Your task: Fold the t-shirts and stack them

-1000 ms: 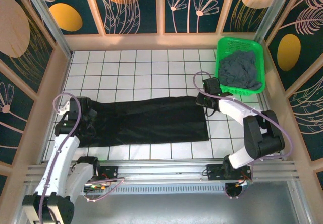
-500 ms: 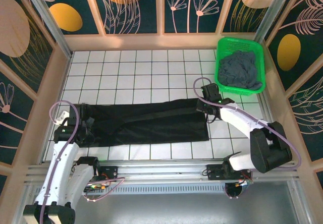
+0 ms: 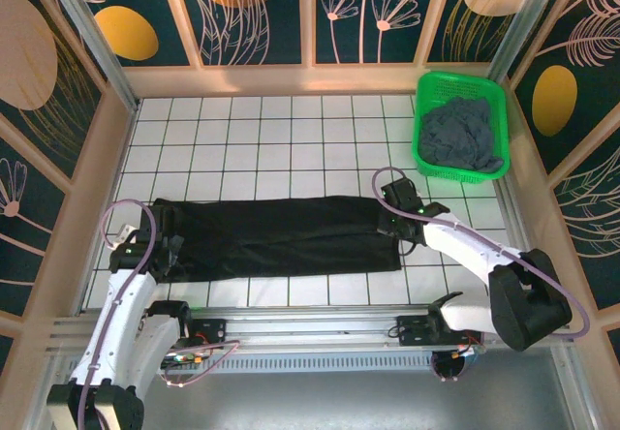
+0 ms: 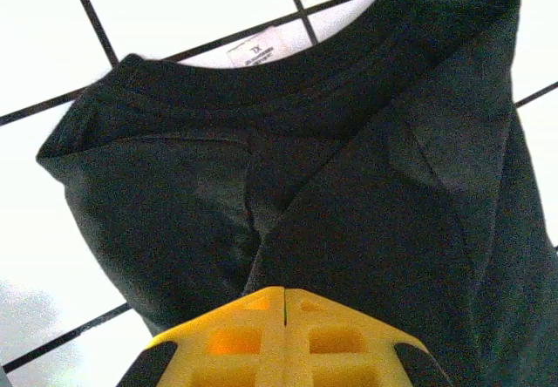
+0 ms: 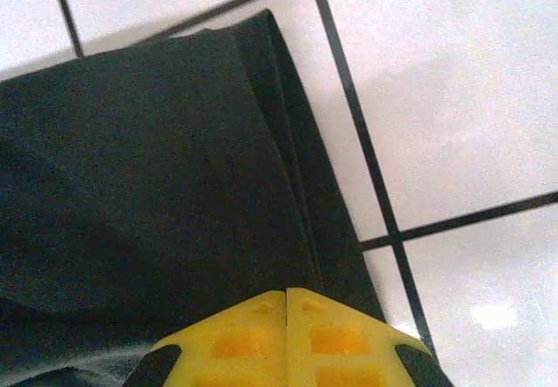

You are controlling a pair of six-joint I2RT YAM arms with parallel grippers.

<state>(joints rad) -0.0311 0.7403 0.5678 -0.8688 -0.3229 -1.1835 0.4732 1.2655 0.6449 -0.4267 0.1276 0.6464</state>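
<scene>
The left claw [image 3: 167,244] is pinched shut on the collar end of the black t-shirt [image 3: 281,236], which lies stretched across the near tiled surface [image 3: 252,139]. The right claw [image 3: 386,225] is clamped on its hem. Far right, the grey-blue t-shirt [image 3: 463,135] lies in the green basket [image 3: 423,110].

Right gripper [image 5: 286,295] pinched together on black t-shirt [image 5: 148,178] hem — white tiles [image 5: 453,99] beside.
</scene>
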